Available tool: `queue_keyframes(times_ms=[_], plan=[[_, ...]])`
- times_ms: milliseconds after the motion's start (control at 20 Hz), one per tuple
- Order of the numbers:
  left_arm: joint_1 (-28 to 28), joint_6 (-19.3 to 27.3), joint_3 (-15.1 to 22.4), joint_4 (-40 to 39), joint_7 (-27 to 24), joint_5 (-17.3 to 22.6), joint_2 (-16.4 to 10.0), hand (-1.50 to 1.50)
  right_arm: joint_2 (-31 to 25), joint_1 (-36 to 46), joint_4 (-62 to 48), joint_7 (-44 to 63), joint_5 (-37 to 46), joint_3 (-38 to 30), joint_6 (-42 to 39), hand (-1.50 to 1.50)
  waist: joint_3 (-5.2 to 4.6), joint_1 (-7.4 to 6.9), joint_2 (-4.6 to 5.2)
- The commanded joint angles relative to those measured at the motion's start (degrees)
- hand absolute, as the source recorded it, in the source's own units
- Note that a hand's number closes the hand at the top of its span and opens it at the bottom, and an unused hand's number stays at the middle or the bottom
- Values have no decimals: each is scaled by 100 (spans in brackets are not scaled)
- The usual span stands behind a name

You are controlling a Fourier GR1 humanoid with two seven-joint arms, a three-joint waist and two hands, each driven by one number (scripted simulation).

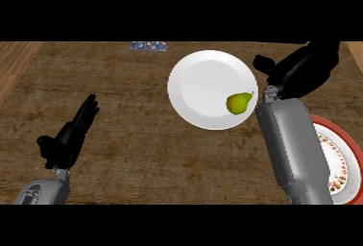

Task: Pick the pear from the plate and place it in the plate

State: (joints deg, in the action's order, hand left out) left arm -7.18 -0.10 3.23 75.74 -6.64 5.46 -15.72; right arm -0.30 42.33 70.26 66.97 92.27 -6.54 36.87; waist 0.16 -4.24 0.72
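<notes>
Two plates, one pear and two hands are seen on or over the brown desk (pixel 156 158). One white plate (pixel 202 81) is set at centre-right. One red-rimmed plate (pixel 339 144) is set at the right edge, partly covered by the grey right forearm (pixel 287 149). The single pear (pixel 239 103) is lain on the white plate, near its right rim, stem up-right. The right hand (pixel 305 67) is held just beyond that rim, thumb spread, fingers extended, nothing grasped, apart from the pear. The left hand (pixel 71 132) is rested at lower left, fingers straight and up, nothing held. One small blue patterned item (pixel 149 45) is noted at the far edge; what it is cannot be told.
</notes>
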Motion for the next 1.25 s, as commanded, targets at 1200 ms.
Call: queue_keyframes(times_ms=[1200], plan=[[396,70,-301,18,-95,62,-68,0,30,-5244,2481,1262,532,3047,3844,-150,-9,531,-122]])
